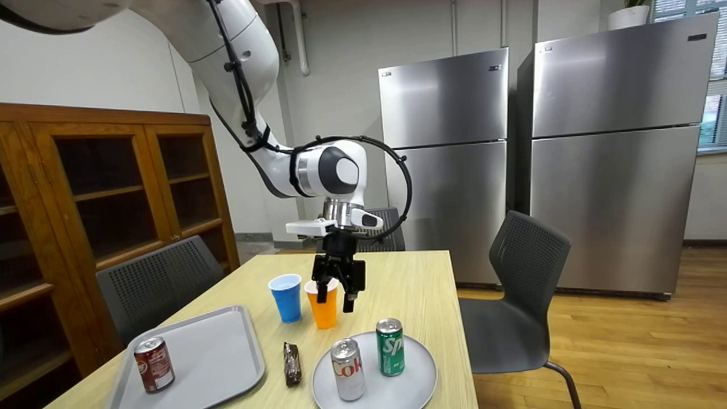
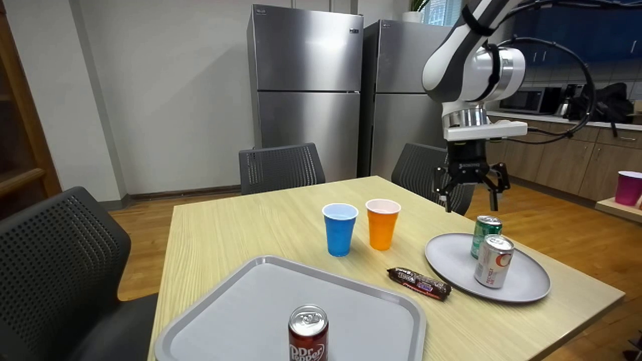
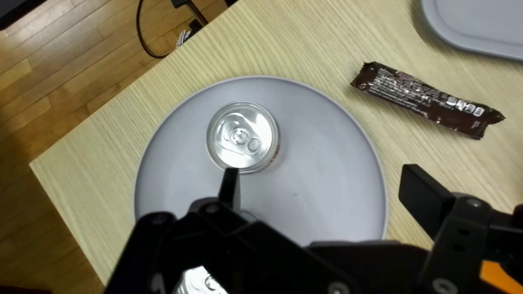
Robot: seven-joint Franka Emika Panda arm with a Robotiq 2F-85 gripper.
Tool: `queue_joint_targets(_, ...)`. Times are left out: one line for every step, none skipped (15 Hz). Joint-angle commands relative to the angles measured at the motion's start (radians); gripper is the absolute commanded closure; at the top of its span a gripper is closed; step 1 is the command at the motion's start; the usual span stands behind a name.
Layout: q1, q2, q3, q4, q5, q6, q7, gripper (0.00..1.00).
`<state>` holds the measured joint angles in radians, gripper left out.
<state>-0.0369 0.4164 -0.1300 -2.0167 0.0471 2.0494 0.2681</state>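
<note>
My gripper [image 1: 335, 300] is open and empty, pointing down above the table. It also shows open in an exterior view [image 2: 471, 203] and the wrist view [image 3: 320, 183]. Below it is a round grey plate [image 3: 327, 143] bearing two upright cans. The silver Coke can [image 3: 243, 136] stands near the left fingertip in the wrist view, apart from it in height. The green Sprite can [image 1: 391, 352] is mostly hidden behind the left finger in the wrist view. A brown wrapped candy bar [image 2: 420, 283] lies beside the plate. An orange cup [image 1: 325, 313] and a blue cup [image 1: 287, 301] stand farther back.
A grey tray [image 2: 351, 301] with a Dr Pepper can [image 2: 308, 333] lies beside the candy bar. Dark chairs [image 1: 511, 307] stand around the table [image 2: 235, 225]. A wooden cabinet [image 1: 108, 187] and two steel refrigerators [image 1: 448, 170] stand behind.
</note>
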Motion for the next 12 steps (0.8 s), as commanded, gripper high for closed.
queue_joint_targets(0.037,-0.074,0.033,-0.042,-0.015,-0.001,0.018,0.0)
queue_joint_targets(0.047,-0.083,0.043,-0.045,-0.015,-0.002,0.016,0.0)
queue_joint_targets(0.062,-0.09,0.054,-0.046,-0.018,-0.004,0.015,0.0)
queue_joint_targets(0.075,-0.097,0.065,-0.048,-0.02,-0.005,0.016,0.0)
queue_joint_targets(0.089,-0.104,0.078,-0.05,-0.022,-0.006,0.015,0.0)
queue_joint_targets(0.104,-0.111,0.092,-0.052,-0.022,-0.009,0.012,0.0)
queue_joint_targets(0.118,-0.116,0.104,-0.053,-0.025,-0.01,0.011,0.0)
queue_joint_targets(0.131,-0.121,0.118,-0.054,-0.026,-0.011,0.008,0.0)
queue_joint_targets(0.145,-0.125,0.131,-0.054,-0.028,-0.01,0.007,0.0)
queue_joint_targets(0.159,-0.128,0.146,-0.053,-0.03,-0.012,0.005,0.0)
queue_joint_targets(0.173,-0.129,0.159,-0.048,-0.033,-0.016,0.005,0.0)
queue_joint_targets(0.187,-0.129,0.172,-0.045,-0.035,-0.019,0.003,0.0)
